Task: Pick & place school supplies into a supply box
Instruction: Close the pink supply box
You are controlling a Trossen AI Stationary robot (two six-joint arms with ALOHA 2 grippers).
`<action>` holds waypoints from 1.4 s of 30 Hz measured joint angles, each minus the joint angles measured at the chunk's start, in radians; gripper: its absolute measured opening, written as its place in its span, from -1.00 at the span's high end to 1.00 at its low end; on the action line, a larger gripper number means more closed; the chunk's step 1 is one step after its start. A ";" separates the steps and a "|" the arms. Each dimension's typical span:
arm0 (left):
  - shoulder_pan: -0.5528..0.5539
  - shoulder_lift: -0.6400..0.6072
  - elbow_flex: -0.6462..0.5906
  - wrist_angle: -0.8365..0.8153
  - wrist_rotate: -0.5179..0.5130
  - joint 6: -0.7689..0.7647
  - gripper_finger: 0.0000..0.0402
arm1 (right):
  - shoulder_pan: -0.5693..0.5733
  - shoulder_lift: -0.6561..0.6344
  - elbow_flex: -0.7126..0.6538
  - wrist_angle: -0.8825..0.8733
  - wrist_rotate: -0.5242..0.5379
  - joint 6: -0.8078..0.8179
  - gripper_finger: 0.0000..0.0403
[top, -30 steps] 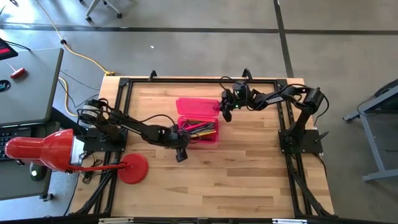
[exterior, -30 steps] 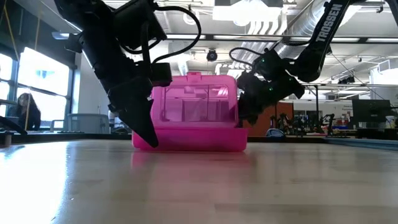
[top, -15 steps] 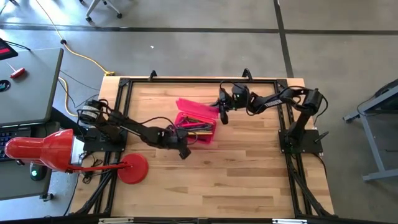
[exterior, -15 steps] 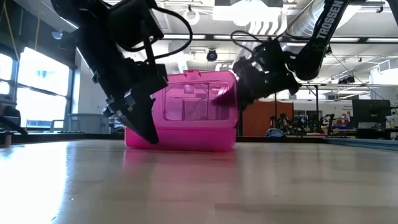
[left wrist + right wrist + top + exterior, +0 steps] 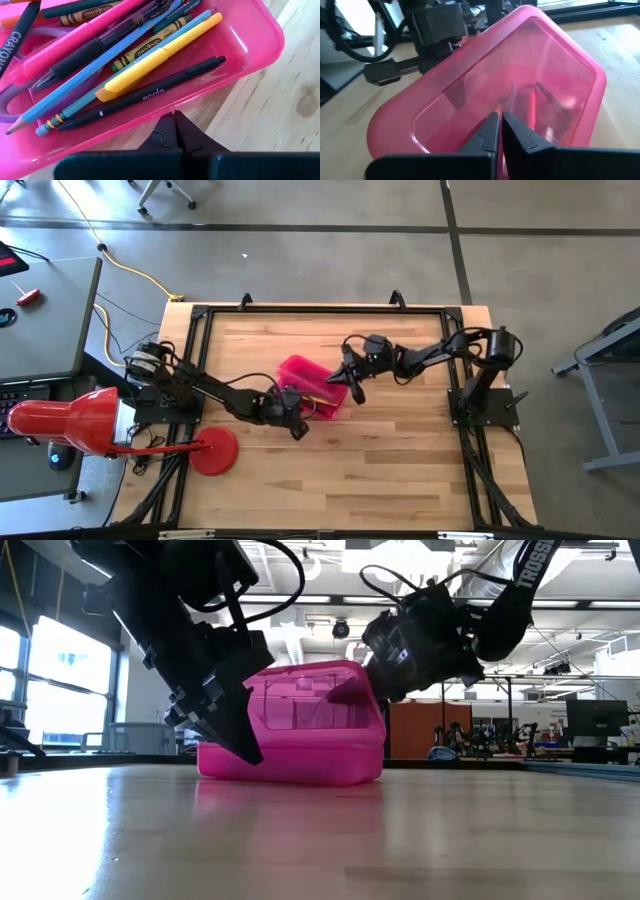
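Observation:
The supply box (image 5: 308, 380) is a pink translucent case resting on its bottom on the wooden table, its lid (image 5: 310, 700) tilted up over the tray. The left wrist view shows the school supplies inside: a yellow pen (image 5: 160, 52), a black pen (image 5: 150, 92), pencils, crayons and a purple scissors handle (image 5: 10, 95). My left gripper (image 5: 298, 428) is shut at the box's near side. My right gripper (image 5: 352, 383) is shut against the lid from the table's right. My left gripper sets its shut fingertips (image 5: 175, 122) against the outside of the tray's near long wall (image 5: 165, 107), low down. The fingers slant down from the table's near left. The tray stays flat on the table. My right gripper presses its shut fingertips (image 5: 492, 127) on the outer face of the clear pink lid (image 5: 495, 100). The fingers come almost level from the table's right. The lid stands tilted on its hinge, leaning over the tray.
A red round disc (image 5: 214, 450) lies at the table's near left corner. Black frame rails (image 5: 320, 308) run along the far edge and both sides. Bare wood lies in front of the box toward the near edge.
My right gripper has swept toward the table's left and near edge, pushing the lid. The lid has tipped forward from standing about upright at the far side and now leans over the tray. The box has slid a little left and turned. My left gripper has rolled at its wrist.

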 joint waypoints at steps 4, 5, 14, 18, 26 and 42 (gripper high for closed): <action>-0.015 0.012 0.000 0.000 -0.004 -0.030 0.93 | 0.046 0.000 0.000 -0.013 0.107 -0.003 1.00; -0.025 0.012 0.000 0.002 -0.005 -0.030 0.93 | 0.054 0.000 0.000 -0.021 0.130 -0.005 1.00; -0.183 -0.022 0.013 -0.063 -0.013 -0.131 0.95 | 0.105 0.000 0.000 -0.193 0.265 -0.029 1.00; -0.247 -0.056 0.058 -0.169 -0.121 -0.154 0.94 | 0.135 -0.003 0.003 -0.242 0.322 -0.029 1.00; -0.198 -0.076 0.115 -0.322 -0.379 -0.153 0.92 | 0.184 -0.003 0.003 -0.258 0.372 -0.057 1.00; 0.041 -0.064 0.113 -0.340 -0.109 -0.046 0.95 | 0.208 -0.049 -0.003 -0.256 0.367 -0.141 1.00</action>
